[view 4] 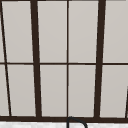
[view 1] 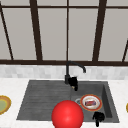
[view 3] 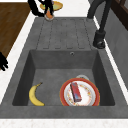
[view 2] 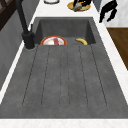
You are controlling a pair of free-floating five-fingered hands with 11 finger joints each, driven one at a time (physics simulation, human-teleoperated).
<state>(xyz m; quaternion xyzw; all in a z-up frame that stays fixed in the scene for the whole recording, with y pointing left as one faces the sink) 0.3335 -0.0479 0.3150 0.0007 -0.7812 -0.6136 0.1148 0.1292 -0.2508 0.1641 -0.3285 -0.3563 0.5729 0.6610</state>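
Note:
A big red ball (view 1: 67, 115) fills the front middle of the front view, over the sink's near edge. In the right side view a hand (view 3: 40, 7), matched as my left, hangs at the top left with fingers curled down. My right hand (view 1: 98, 117) floats at the sink's front right corner, fingers relaxed and holding nothing; it also shows as hand (view 2: 108, 11) and hand (view 3: 2, 62). In the basin lies a red-rimmed plate (view 3: 63, 96) carrying a small red box (view 3: 75, 92), with a banana (view 3: 35, 96) beside it.
The black faucet (view 1: 68, 75) rises behind the sink's middle. The ribbed drainboard (view 2: 62, 75) takes up the sink's left half. A yellow-green plate (view 1: 7, 106) sits on the left counter, and another yellow plate (view 2: 86, 8) with something dark on it on the right counter.

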